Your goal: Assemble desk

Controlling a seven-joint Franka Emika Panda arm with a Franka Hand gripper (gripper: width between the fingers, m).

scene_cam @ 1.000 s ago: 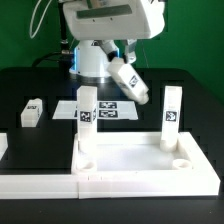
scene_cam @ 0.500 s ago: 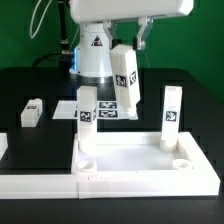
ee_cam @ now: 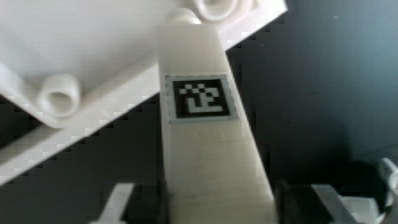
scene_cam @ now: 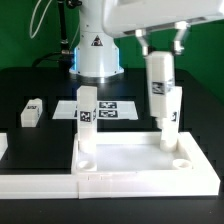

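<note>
The white desk top (scene_cam: 130, 158) lies at the front with its raised rim up. One leg (scene_cam: 87, 118) stands upright in its far left corner and a second leg (scene_cam: 174, 118) in its far right corner. My gripper (scene_cam: 160, 47) is shut on a third white leg (scene_cam: 159, 85), held upright above the front right part of the top, just in front of the right standing leg. In the wrist view the held leg (ee_cam: 205, 130) with its tag runs between my fingers (ee_cam: 125, 203), over the top's rim and a round socket (ee_cam: 63, 97).
A fourth leg (scene_cam: 32, 112) lies loose on the black table at the exterior view's left. The marker board (scene_cam: 112, 108) lies behind the desk top. The arm's base (scene_cam: 97, 55) stands at the back. A low white border strip (scene_cam: 35, 182) runs along the front left.
My gripper has carried the held leg from the middle toward the exterior view's right and turned it from tilted to upright, next to the right standing leg.
</note>
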